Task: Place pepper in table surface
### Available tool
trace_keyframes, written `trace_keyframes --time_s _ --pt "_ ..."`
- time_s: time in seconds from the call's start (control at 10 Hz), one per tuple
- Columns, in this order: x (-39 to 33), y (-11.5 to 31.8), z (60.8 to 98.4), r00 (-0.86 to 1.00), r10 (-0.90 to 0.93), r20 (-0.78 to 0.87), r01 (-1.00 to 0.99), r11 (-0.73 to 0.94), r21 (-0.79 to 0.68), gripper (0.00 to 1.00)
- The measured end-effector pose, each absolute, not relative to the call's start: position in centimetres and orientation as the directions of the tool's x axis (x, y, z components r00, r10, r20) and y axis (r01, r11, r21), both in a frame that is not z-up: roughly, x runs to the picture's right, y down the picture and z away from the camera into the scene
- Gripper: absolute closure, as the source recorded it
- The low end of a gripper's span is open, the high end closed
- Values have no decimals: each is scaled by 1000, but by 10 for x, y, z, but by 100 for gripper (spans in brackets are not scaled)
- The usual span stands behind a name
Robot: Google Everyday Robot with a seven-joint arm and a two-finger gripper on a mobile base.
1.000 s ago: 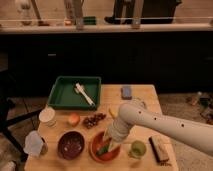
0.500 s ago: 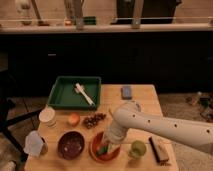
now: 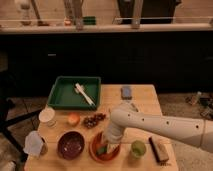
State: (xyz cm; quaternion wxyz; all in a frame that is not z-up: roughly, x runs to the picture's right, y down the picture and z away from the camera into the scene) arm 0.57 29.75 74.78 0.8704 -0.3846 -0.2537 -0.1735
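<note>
My gripper (image 3: 107, 145) reaches down into an orange-red bowl (image 3: 95, 152) at the front middle of the table surface (image 3: 142, 107), with the white arm coming in from the right. A bit of dark green, the pepper (image 3: 102, 149), shows in the bowl right at the gripper. Most of the pepper is hidden by the gripper, and I cannot tell whether the pepper is held.
A dark green tray (image 3: 64, 95) at the back left holds a pale elongated utensil (image 3: 84, 94). On the table are a blue-grey item (image 3: 127, 91), white cup (image 3: 47, 116), orange fruit (image 3: 73, 119), dark berry cluster (image 3: 93, 120), purple bowl (image 3: 70, 145), light-green cup (image 3: 138, 148) and dark block (image 3: 160, 149).
The arm has shifted slightly over the orange-red bowl; the gripper stays down in it. Nothing else on the table has moved.
</note>
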Motion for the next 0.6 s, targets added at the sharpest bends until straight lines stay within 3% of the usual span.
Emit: trace_keyframes --time_s 0.2,0.4,0.6 --pt "11 299 758 815 -88 572 486 641 -594 50" --pt "17 302 763 819 -80 569 484 629 -608 66" --pt "17 303 766 815 -78 574 491 620 -612 87"
